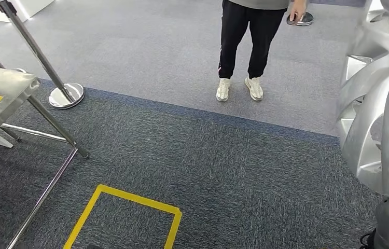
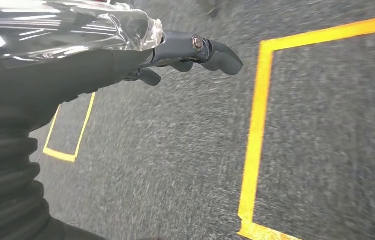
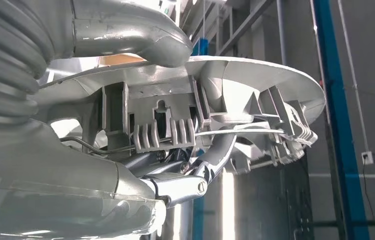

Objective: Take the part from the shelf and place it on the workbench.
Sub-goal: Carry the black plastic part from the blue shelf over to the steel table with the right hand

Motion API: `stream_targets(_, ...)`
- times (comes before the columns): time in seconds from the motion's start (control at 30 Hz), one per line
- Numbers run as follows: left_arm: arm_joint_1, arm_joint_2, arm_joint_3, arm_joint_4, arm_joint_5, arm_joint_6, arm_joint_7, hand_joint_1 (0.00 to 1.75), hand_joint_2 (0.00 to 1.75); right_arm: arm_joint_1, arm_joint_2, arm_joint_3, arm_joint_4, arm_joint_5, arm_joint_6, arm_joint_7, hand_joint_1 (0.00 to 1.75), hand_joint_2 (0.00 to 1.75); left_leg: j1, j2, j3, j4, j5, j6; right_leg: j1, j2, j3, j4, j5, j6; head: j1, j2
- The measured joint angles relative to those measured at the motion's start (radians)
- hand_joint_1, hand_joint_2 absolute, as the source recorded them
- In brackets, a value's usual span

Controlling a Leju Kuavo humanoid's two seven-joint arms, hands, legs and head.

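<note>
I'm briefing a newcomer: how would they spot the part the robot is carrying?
Look at the right edge of the head view, above the grey carpet. The silver wheel cover is there, gripped by the right hand; its curved spokes and ribbed back set it apart.

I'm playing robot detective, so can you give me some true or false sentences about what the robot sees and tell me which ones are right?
1. The right hand holds a silver wheel cover. True.
2. The left hand holds a red ball. False: it holds nothing, and its fingers hang over the carpet.
3. A person in black trousers and white shoes stands ahead. True.
4. The tape square on the floor is blue. False: it is yellow.
5. The wheel cover lies on the metal table. False: it is up in the right hand, at the other side of the head view.
</note>
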State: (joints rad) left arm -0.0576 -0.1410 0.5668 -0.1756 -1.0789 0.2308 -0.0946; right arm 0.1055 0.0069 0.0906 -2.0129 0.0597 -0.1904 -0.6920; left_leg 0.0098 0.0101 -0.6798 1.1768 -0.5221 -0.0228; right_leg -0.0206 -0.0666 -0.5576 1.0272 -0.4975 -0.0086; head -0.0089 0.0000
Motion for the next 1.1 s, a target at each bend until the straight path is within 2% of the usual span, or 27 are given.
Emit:
stream_targets(0.07,-0.002,0.001,0.000,0.000,0.000,0.000,0.000,0.00,1.75,0.001,0.000,-0.004,-0.003,-0.002,0.000,0.000,1.75,1.75,-0.008,0.047,0.070,-0.125,0.038,0.008,0.005,-0.020,0.007,0.000,-0.007,0.009,-0.002,0.000)
stream_targets(0.1,-0.004,0.001,0.000,0.000,-0.001,0.000,0.000,0.00,1.75,0.001,-0.001,-0.007,-0.005,-0.002,0.000,0.000,1.75,1.75,-0.012,0.062,0.086,-0.155,0.043,0.013,0.008,-0.029,0.010,0.000,-0.010,0.015,-0.001,0.000)
stream_targets(0.13,-0.004,0.001,0.000,0.000,-0.001,0.000,0.000,0.00,1.75,0.001,-0.001,-0.009,-0.007,-0.002,0.000,0.000,1.75,1.75,-0.016,0.065,0.090,-0.164,0.040,0.018,0.010,-0.038,0.015,-0.002,-0.012,0.020,0.000,0.000)
stream_targets(0.2,-0.003,0.002,0.000,0.000,-0.001,0.000,0.000,0.00,1.75,-0.001,-0.002,-0.012,-0.009,-0.003,0.000,0.000,1.75,1.75,-0.014,0.039,0.096,-0.169,0.041,0.028,0.007,-0.051,0.027,-0.006,-0.018,0.030,0.003,0.000)
stream_targets(0.27,-0.004,0.002,0.000,-0.001,-0.001,0.000,0.000,0.00,1.75,0.000,-0.002,-0.016,-0.013,-0.004,0.000,0.000,1.75,1.75,-0.007,0.015,0.107,-0.176,0.046,0.039,0.004,-0.017,0.020,0.029,-0.044,0.040,0.010,0.000)
stream_targets(0.33,-0.005,0.003,0.000,-0.001,-0.002,0.000,-0.001,0.00,1.75,0.003,-0.004,-0.021,-0.015,-0.005,-0.001,-0.001,1.75,1.75,-0.003,-0.009,0.110,-0.177,0.049,0.047,0.003,0.037,-0.038,0.146,-0.099,0.045,0.024,0.000)
stream_targets(0.37,-0.005,0.004,0.000,-0.001,-0.002,0.000,-0.002,0.00,1.75,0.006,-0.006,-0.023,-0.016,-0.005,-0.001,-0.001,1.75,1.75,-0.003,-0.023,0.109,-0.177,0.049,0.049,0.003,0.050,-0.077,0.218,-0.124,0.046,0.030,0.000)
stream_targets(0.4,-0.005,0.003,0.000,-0.001,-0.003,0.000,-0.002,0.00,1.75,0.009,-0.007,-0.025,-0.016,-0.005,-0.003,-0.001,1.75,1.75,-0.002,-0.039,0.109,-0.176,0.049,0.050,0.003,0.056,-0.110,0.271,-0.135,0.046,0.034,0.000)
stream_targets(0.43,-0.005,0.003,0.000,-0.001,-0.004,0.000,-0.002,0.00,1.75,0.013,-0.008,-0.027,-0.016,-0.005,-0.005,-0.001,1.75,1.75,-0.002,-0.055,0.110,-0.176,0.048,0.050,0.003,0.058,-0.127,0.288,-0.126,0.045,0.037,0.000)
stream_targets(0.47,-0.005,0.003,0.000,-0.001,-0.006,-0.001,-0.002,0.00,1.75,0.018,-0.008,-0.029,-0.018,-0.005,-0.009,-0.001,1.75,1.75,-0.001,-0.072,0.111,-0.176,0.048,0.049,0.002,0.062,-0.124,0.261,-0.096,0.043,0.040,0.000)
stream_targets(0.5,-0.005,0.003,0.001,-0.001,-0.007,-0.001,-0.002,0.00,1.75,0.022,-0.008,-0.031,-0.021,-0.004,-0.012,0.000,1.75,1.75,-0.001,-0.089,0.113,-0.175,0.046,0.048,0.001,0.071,-0.105,0.201,-0.054,0.040,0.043,0.000)
stream_targets(0.53,-0.005,0.003,0.001,-0.001,-0.008,-0.001,-0.002,0.00,1.75,0.025,-0.008,-0.034,-0.025,-0.003,-0.014,0.000,1.75,1.75,0.000,-0.104,0.113,-0.173,0.044,0.045,-0.001,0.096,-0.079,0.128,-0.014,0.037,0.047,0.000)
stream_targets(0.57,-0.005,0.003,0.001,-0.001,-0.009,-0.002,-0.002,0.00,1.75,0.028,-0.008,-0.037,-0.029,-0.003,-0.015,0.000,1.75,1.75,-0.001,-0.119,0.111,-0.170,0.042,0.040,-0.005,0.121,-0.056,0.064,0.013,0.035,0.049,0.000)
stream_targets(0.6,-0.005,0.003,0.001,-0.001,-0.009,-0.002,-0.001,0.00,1.75,0.030,-0.008,-0.039,-0.033,-0.002,-0.015,0.000,1.75,1.75,-0.001,-0.131,0.107,-0.168,0.040,0.035,-0.007,0.142,-0.040,0.024,0.026,0.034,0.049,0.000)
stream_targets(0.63,-0.005,0.004,0.001,-0.001,-0.009,-0.003,-0.001,0.00,1.75,0.030,-0.008,-0.041,-0.037,-0.003,-0.015,-0.001,1.75,1.75,0.001,-0.142,0.103,-0.167,0.040,0.029,-0.007,0.154,-0.033,0.006,0.027,0.032,0.048,0.000)
stream_targets(0.7,-0.001,0.004,0.002,-0.001,-0.007,-0.003,0.002,0.00,1.75,0.031,-0.006,-0.042,-0.041,-0.004,-0.014,-0.001,1.75,1.75,0.007,-0.161,0.095,-0.170,0.040,0.015,-0.005,0.137,-0.028,0.001,0.026,0.024,0.044,0.000)
stream_targets(0.73,0.001,0.004,0.003,-0.001,-0.004,-0.003,0.004,0.00,1.75,0.030,-0.005,-0.042,-0.042,-0.004,-0.013,-0.001,1.75,1.75,0.006,-0.151,0.090,-0.164,0.036,0.009,-0.006,0.125,-0.024,-0.002,0.026,0.018,0.042,0.000)
stream_targets(0.77,0.001,0.004,0.003,0.000,-0.002,-0.003,0.005,0.00,1.75,0.029,-0.003,-0.042,-0.043,-0.005,-0.011,-0.001,1.75,1.75,0.005,-0.128,0.079,-0.144,0.023,0.005,-0.007,0.111,-0.020,-0.006,0.027,0.012,0.036,0.000)
stream_targets(0.83,-0.001,0.004,0.005,0.000,0.004,-0.003,0.007,0.00,1.75,0.028,0.001,-0.043,-0.044,-0.005,-0.008,-0.001,1.75,1.75,0.001,-0.060,0.027,-0.042,-0.030,0.001,-0.005,0.082,-0.016,-0.010,0.026,0.003,0.024,0.000)
stream_targets(0.87,-0.002,0.004,0.005,-0.001,0.005,-0.003,0.008,0.00,1.75,0.027,0.002,-0.043,-0.044,-0.005,-0.008,-0.001,1.75,1.75,0.001,-0.038,-0.009,0.027,-0.059,-0.001,-0.004,0.066,-0.015,-0.010,0.024,0.001,0.019,0.000)
stream_targets(0.9,-0.002,0.004,0.006,-0.001,0.006,-0.003,0.008,0.00,1.75,0.027,0.003,-0.043,-0.044,-0.004,-0.007,-0.001,1.75,1.75,0.001,-0.026,-0.039,0.082,-0.077,-0.002,-0.003,0.051,-0.015,-0.009,0.023,0.000,0.016,0.000)
stream_targets(0.93,-0.002,0.004,0.006,-0.001,0.006,-0.003,0.009,0.00,1.75,0.026,0.004,-0.043,-0.043,-0.004,-0.007,-0.001,1.75,1.75,0.001,-0.021,-0.052,0.105,-0.077,-0.002,-0.002,0.037,-0.015,-0.009,0.021,0.000,0.014,0.000)
stream_targets(0.97,-0.001,0.004,0.007,-0.001,0.007,-0.003,0.009,0.00,1.75,0.026,0.005,-0.043,-0.043,-0.004,-0.006,-0.001,1.75,1.75,0.001,-0.017,-0.041,0.084,-0.056,-0.002,-0.002,0.023,-0.013,-0.009,0.020,0.001,0.012,0.000)
stream_targets(1.0,-0.001,0.004,0.009,-0.001,0.007,-0.003,0.010,0.00,1.75,0.026,0.006,-0.043,-0.043,-0.003,-0.006,-0.001,1.75,1.75,0.001,-0.008,-0.010,0.025,-0.024,0.000,-0.002,0.010,-0.010,-0.009,0.018,0.003,0.010,0.000)
stream_targets(1.07,-0.002,0.005,0.011,-0.001,0.006,-0.005,0.010,0.00,1.75,0.026,0.007,-0.043,-0.043,-0.001,-0.006,-0.001,1.75,1.75,-0.006,0.038,0.069,-0.115,0.029,0.008,0.001,-0.012,-0.003,-0.009,0.012,0.010,0.008,0.000)
stream_targets(1.1,-0.003,0.005,0.012,-0.001,0.006,-0.007,0.010,0.00,1.75,0.025,0.007,-0.043,-0.043,0.001,-0.006,-0.001,1.75,1.75,-0.010,0.056,0.092,-0.155,0.039,0.014,0.002,-0.021,0.001,-0.009,0.009,0.015,0.008,0.000)
